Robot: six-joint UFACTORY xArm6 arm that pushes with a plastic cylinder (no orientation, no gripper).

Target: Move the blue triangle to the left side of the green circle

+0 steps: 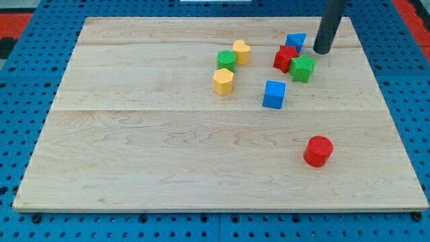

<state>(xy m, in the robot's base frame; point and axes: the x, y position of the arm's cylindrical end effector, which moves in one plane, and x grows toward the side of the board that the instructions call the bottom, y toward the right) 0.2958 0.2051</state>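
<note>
Tip sits by the blue triangle near the top edge
The plain rod's tip point(322, 51), with no fingers, may shove the blue triangle point(295, 42) into the red block point(286, 58), missing the green circle point(226, 60)

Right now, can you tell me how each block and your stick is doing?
My tip: down on the board, just right of the blue triangle, not touching it.
Blue triangle: resting, pressed against the red block.
Red block: touching the green block.
Green block: resting.
Green circle: between two yellow blocks.
Upper yellow block: resting.
Lower yellow block: resting.
Blue cube: alone.
Red cylinder: upright, alone.
</note>
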